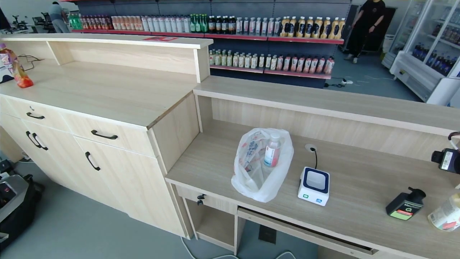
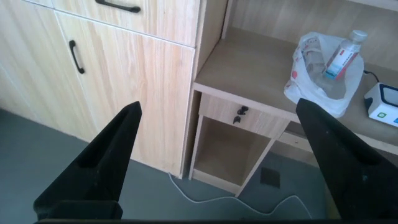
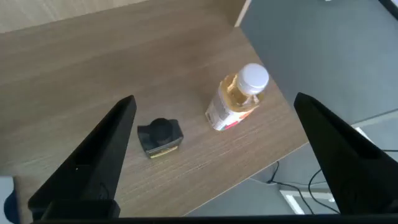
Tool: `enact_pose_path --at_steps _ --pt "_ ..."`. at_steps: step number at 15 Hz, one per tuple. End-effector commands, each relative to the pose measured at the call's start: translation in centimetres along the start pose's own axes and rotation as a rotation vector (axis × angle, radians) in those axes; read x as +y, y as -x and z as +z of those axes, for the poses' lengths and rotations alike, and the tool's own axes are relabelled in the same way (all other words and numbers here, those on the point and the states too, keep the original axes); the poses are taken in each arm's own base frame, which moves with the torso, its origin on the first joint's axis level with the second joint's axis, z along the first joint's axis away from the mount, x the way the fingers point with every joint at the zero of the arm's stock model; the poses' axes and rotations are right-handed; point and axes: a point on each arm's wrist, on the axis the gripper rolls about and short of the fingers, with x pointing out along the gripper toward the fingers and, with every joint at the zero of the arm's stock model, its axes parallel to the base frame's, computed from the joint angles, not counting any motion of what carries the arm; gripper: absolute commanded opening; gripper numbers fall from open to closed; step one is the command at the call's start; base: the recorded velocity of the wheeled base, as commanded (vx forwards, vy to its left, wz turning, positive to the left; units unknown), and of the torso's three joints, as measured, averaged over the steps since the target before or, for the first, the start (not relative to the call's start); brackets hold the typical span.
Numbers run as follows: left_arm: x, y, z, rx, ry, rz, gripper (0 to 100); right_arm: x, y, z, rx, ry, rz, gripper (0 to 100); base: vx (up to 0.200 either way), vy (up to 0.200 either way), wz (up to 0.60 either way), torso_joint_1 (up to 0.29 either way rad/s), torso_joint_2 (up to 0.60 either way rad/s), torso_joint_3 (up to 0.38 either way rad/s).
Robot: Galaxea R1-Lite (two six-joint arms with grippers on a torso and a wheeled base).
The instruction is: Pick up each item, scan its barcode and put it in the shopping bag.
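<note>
A white plastic shopping bag [image 1: 251,180] stands open on the lower counter with a clear bottle with a pink label [image 1: 272,151] inside. A white and blue barcode scanner [image 1: 314,185] sits just right of it. Further right lie a small black bottle [image 1: 405,205] and a yellow-liquid bottle with a white cap [image 1: 445,215]. My right gripper [image 3: 214,162] hangs open above these two, the black bottle [image 3: 160,137] and the yellow bottle [image 3: 236,99] both in view beyond its fingers. My left gripper [image 2: 217,165] is open over the floor in front of the cabinet, with the bag [image 2: 311,84] far off.
A taller counter [image 1: 107,93] with drawers stands to the left, bearing an orange pouch [image 1: 16,68]. A raised ledge [image 1: 323,100] runs behind the lower counter. A black labelled part of my right arm hangs at the right edge. Drink shelves [image 1: 251,36] fill the background.
</note>
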Motion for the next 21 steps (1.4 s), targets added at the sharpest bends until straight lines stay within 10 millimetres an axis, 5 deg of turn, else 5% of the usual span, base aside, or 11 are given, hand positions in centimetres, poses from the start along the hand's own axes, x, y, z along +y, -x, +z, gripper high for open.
enact_pose_path --at_steps 1,5,8,21 --pt "0.0 0.0 0.0 -0.001 0.000 0.001 100 -0.7 -1.6 -1.2 0.073 -0.080 -0.069 100 0.000 0.000 0.00 0.000 0.00 0.000" --pt "0.0 0.0 0.0 -0.001 0.000 -0.001 100 3.1 -5.1 -4.8 0.182 -0.239 0.044 100 0.000 0.000 0.00 0.000 0.00 0.000" --pt "0.0 0.0 0.0 -0.001 0.000 0.001 100 4.8 -6.2 -7.6 0.259 -0.188 0.027 100 0.000 0.000 0.00 0.000 0.00 0.000" --pt "0.0 0.0 0.0 -0.001 0.000 0.001 100 8.0 -8.7 -11.7 0.279 -0.113 -0.015 100 0.000 0.000 0.00 0.000 0.00 0.000"
